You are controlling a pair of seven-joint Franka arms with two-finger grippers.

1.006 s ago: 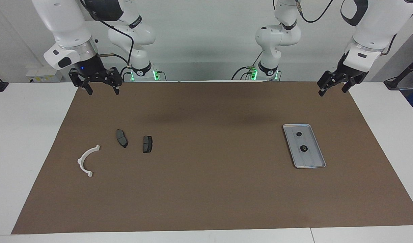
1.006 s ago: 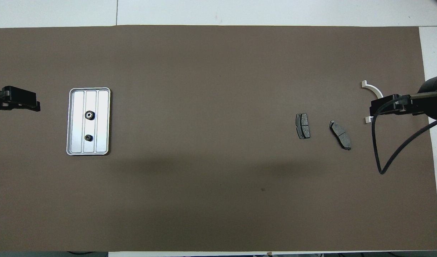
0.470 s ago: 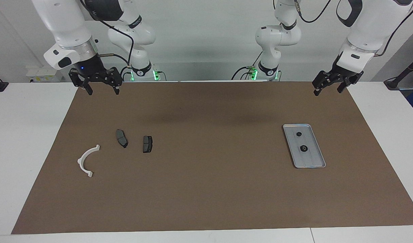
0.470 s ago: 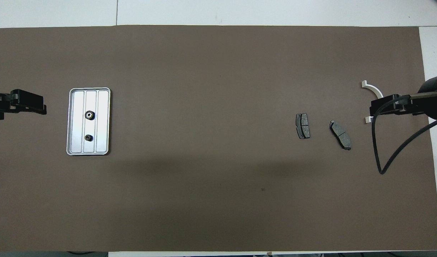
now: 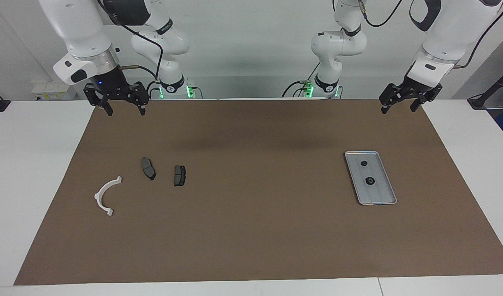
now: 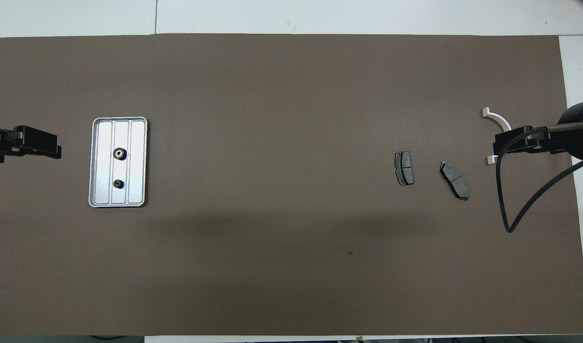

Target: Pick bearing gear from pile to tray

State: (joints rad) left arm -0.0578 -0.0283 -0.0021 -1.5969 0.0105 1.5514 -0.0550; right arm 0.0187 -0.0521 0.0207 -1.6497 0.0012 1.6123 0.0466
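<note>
The silver tray [image 5: 381,194] [image 6: 137,164] lies on the brown mat toward the left arm's end. Two small black bearing gears [image 5: 363,163] [image 5: 370,181] [image 6: 119,153] [image 6: 117,184] rest in it. The pile toward the right arm's end is a white half-ring bracket [image 5: 105,195] [image 6: 500,119] and two dark plates [image 5: 148,168] [image 5: 179,175] [image 6: 404,168] [image 6: 454,180]. My left gripper [image 5: 398,108] [image 6: 34,143] hangs open and empty, high over the mat's short edge. My right gripper [image 5: 125,110] [image 6: 510,143] is also raised, open and empty; in the overhead view it covers part of the bracket.
The brown mat [image 5: 255,230] covers most of the white table [image 5: 33,164]. A black cable [image 6: 506,209] loops down from the right arm's wrist. Both arm bases stand at the table's robot end.
My left gripper has shifted a little inward over the mat. The right arm and all parts are unchanged.
</note>
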